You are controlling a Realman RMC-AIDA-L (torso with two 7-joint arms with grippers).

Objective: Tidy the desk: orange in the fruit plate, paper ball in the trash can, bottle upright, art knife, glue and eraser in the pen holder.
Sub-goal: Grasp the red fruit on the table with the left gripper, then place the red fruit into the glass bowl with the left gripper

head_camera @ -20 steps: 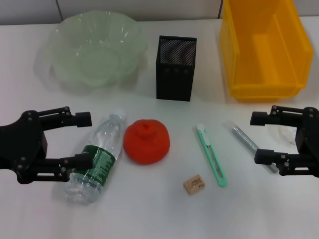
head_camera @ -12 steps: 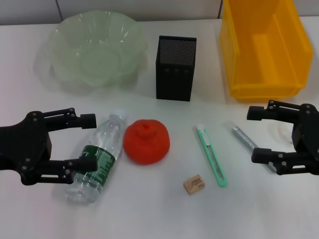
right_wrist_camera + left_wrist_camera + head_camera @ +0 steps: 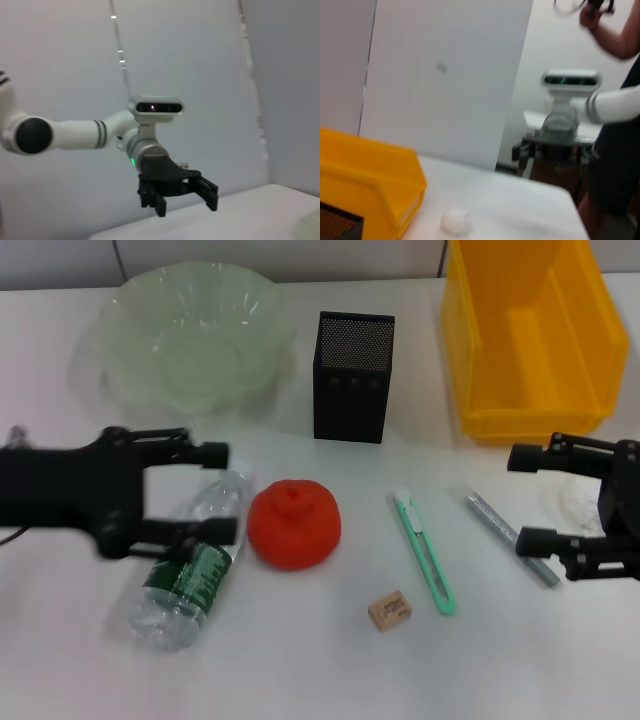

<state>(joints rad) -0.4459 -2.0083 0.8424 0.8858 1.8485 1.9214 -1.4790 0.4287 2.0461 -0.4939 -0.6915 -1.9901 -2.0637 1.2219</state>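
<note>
The bottle [image 3: 188,570] lies on its side on the desk [image 3: 300,660], cap toward the back. My left gripper [image 3: 220,492] is open and its fingers straddle the bottle's neck end. The orange [image 3: 294,524] sits just right of it. The art knife [image 3: 425,552], the eraser [image 3: 389,610] and the glue [image 3: 508,535] lie to the right. My right gripper [image 3: 523,497] is open over the glue's near end. The paper ball [image 3: 456,221] lies by the trash can [image 3: 530,420], partly hidden behind the right gripper in the head view.
The fruit plate [image 3: 120,300] stands at the back left, and the pen holder [image 3: 353,377] at the back middle. The right wrist view shows my left gripper [image 3: 186,202] from afar. A person stands beyond the table's end [image 3: 615,165].
My left gripper has moved right, from beside the bottle to over its neck end. My right gripper has shifted slightly back and to the right.
</note>
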